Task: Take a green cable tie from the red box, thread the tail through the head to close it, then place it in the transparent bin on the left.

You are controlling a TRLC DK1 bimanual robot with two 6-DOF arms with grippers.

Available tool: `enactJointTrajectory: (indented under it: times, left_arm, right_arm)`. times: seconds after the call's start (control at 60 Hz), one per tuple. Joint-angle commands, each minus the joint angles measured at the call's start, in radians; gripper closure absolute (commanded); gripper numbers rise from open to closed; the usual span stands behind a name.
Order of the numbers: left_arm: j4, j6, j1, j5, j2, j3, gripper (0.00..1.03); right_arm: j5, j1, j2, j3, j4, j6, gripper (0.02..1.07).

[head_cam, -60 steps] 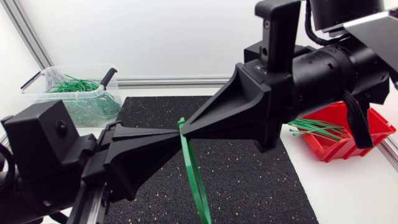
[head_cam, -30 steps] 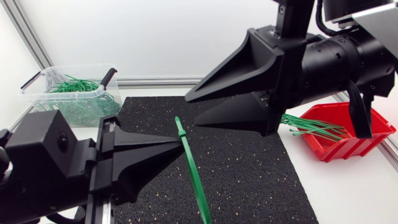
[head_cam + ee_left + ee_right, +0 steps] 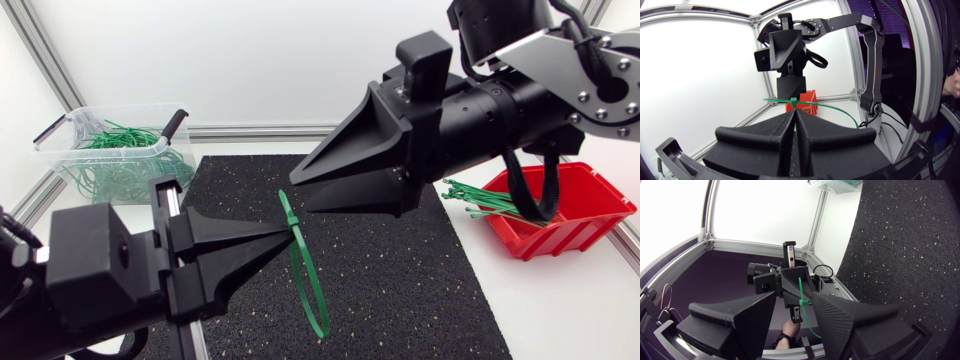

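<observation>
Since a second ago the right gripper (image 3: pixel 296 194) has let go of the green cable tie (image 3: pixel 319 322). Its fingers were then pinched shut at the tie's top, meeting the left gripper (image 3: pixel 283 232). Now they stand slightly apart and hold nothing, their tips just beside the tie's upper end. The tie's lower end, earlier cut off at the near edge, now shows whole, so the tie hangs as a narrow loop.

The left gripper is clamped flat on the tie just below its top, above the black mat (image 3: pixel 420 290) at mid-table. At the right, the right arm's hanging cable crosses the red box (image 3: pixel 600 215) and part of the loose ties (image 3: pixel 490 200) sticking out of it. The transparent bin (image 3: pixel 160 150) sits far left, well apart, with green ties inside.

The left arm is cut off at the near left. The tail passes through the head.
</observation>
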Motion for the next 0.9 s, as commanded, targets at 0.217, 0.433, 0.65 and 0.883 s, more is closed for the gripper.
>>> enactJointTrajectory:
  times: [0.217, 0.433, 0.65, 0.883]
  left_arm:
    - [-0.035, 0.123, -0.062, -0.056, 0.024, 0.067, 0.99]
    - [-0.035, 0.123, -0.063, -0.062, 0.037, 0.067, 0.99]
    - [-0.034, 0.123, -0.073, -0.075, 0.040, 0.073, 0.99]
    - [-0.047, 0.131, -0.225, -0.187, 0.040, 0.077, 0.99]
  right_arm:
    - [-0.008, 0.016, 0.030, 0.021, -0.015, -0.122, 0.83]
    - [-0.007, 0.027, 0.026, 0.012, -0.015, -0.128, 0.88]
    - [0.004, 0.023, 0.018, 0.024, -0.038, -0.141, 1.01]
    - [0.035, -0.022, 0.096, 0.091, -0.050, -0.133, 1.01]
